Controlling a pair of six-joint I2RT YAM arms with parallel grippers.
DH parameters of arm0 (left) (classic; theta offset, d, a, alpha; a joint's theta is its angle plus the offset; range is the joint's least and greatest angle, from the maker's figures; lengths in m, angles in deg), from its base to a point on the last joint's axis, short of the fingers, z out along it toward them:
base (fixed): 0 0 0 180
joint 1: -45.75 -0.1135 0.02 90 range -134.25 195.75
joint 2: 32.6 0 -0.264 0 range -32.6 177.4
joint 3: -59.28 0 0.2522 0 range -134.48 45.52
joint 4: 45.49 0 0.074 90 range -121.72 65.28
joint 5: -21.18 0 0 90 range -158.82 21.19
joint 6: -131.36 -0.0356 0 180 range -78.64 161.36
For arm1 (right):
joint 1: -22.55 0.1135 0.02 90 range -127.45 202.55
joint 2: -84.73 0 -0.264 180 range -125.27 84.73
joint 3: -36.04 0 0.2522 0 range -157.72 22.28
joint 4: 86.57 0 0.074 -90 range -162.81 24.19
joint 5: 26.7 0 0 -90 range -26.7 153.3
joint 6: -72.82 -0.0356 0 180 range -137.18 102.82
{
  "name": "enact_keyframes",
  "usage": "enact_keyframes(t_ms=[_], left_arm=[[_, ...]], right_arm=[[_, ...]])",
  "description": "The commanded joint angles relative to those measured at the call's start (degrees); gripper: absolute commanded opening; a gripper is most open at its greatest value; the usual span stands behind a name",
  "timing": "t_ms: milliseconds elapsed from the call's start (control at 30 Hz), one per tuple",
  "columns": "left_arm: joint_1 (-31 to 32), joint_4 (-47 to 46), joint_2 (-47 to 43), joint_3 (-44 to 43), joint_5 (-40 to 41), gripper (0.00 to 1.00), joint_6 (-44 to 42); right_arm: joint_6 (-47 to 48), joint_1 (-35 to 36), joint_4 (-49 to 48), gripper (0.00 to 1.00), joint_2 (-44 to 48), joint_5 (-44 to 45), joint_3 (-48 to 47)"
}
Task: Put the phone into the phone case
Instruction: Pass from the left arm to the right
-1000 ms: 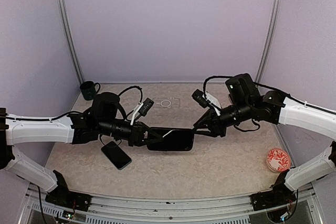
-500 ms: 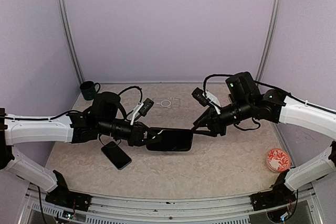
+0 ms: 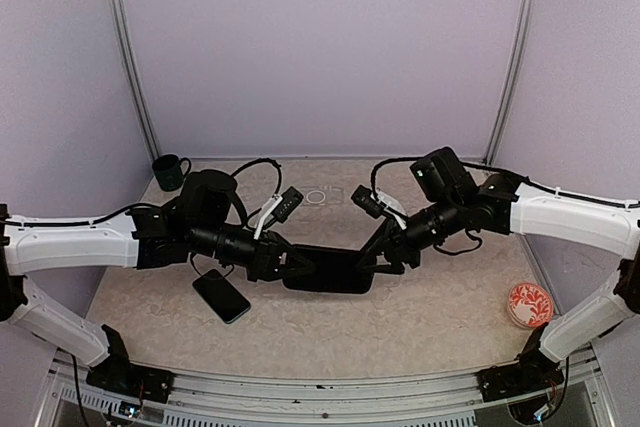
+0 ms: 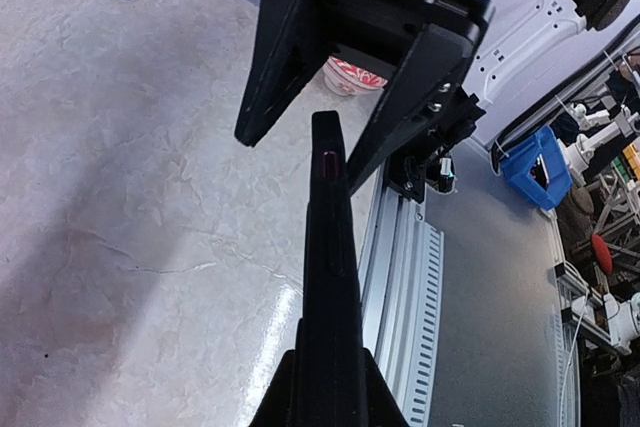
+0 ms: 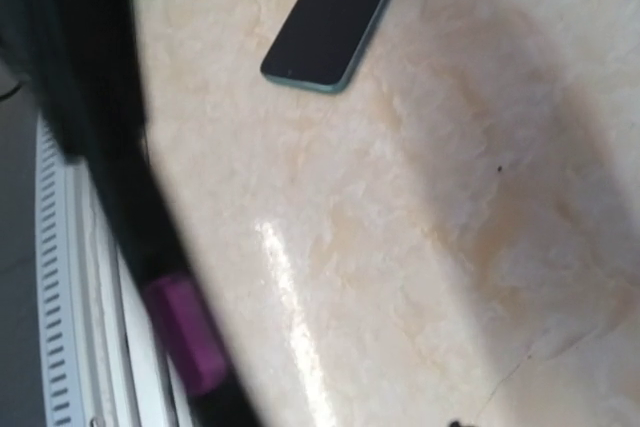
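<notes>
A: Item one, the phone case (image 3: 325,269)?
B: Black, matte, a flat oblong with rounded corners; thin as a blade when seen edge-on from the left wrist. It is held clear of the table (image 3: 430,322), roughly level, between the two arms.
A: Held by what?
B: The left hand (image 3: 285,265), clenched on the case's left end and grasping it.
A: And the right hand (image 3: 372,265)?
B: Released. Its two black, wedge-shaped fingers (image 4: 280,57) stand spread, one on each side of the case's far end. The left wrist view shows a gap on both sides, so no contact there.
A: Item two, the phone (image 3: 222,296)?
B: A slim slab with rounded corners, a glossy dark face and a pale greenish rim. It lies flat on the table, dark face up, toward the near edge from the left hand. It is near that hand but untouched, and apart from the case.
A: Table surface?
B: Beige, marbled like stone, smooth with a soft sheen.
A: Other entries?
B: One dark green mug (image 3: 170,171) at the far left corner. One small round dish (image 3: 530,304), red with a white pattern, by the near right edge, well apart from both hands.
A: Right wrist view?
B: Blurred. A dark band at left carries a magenta patch, and the phone lies on the table beyond.
</notes>
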Motion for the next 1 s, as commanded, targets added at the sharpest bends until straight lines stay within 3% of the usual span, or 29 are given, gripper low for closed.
enact_keyframes(t_ms=[0,67,167,233,300,433,567,967], left_arm=[[1.0,1.0,0.1,-3.2,-0.3,0.00,-3.6],[1.0,0.9,-0.4,-2.9,0.5,0.00,-3.6],[0.9,0.9,-0.6,-2.6,2.0,0.00,-3.3],[0.8,1.2,-0.4,-2.8,3.0,0.00,-2.8],[0.8,0.9,0.1,-2.8,2.9,0.00,-2.5],[0.9,1.8,0.3,-3.5,1.6,0.00,-3.6],[1.4,6.6,0.9,-6.8,0.6,0.00,-7.2],[3.6,15.2,4.0,-13.6,-0.2,0.00,-12.4]], right_arm=[[1.1,0.2,0.7,0.48,-0.6,-1.8,-1.5],[1.2,0.2,0.6,0.36,-0.5,-2.6,-1.2],[1.1,0.2,0.9,0.10,-0.4,-3.1,-1.1],[1.0,0.2,1.0,0.03,-0.3,-2.8,-1.1],[1.2,0.2,0.7,0.07,0.2,-3.0,-0.8],[1.7,0.2,1.6,0.40,0.4,-2.7,-1.0],[2.9,0.2,3.4,0.59,0.6,-4.3,-1.7],[6.1,2.0,4.1,0.62,-3.3,-10.6,-5.3]])
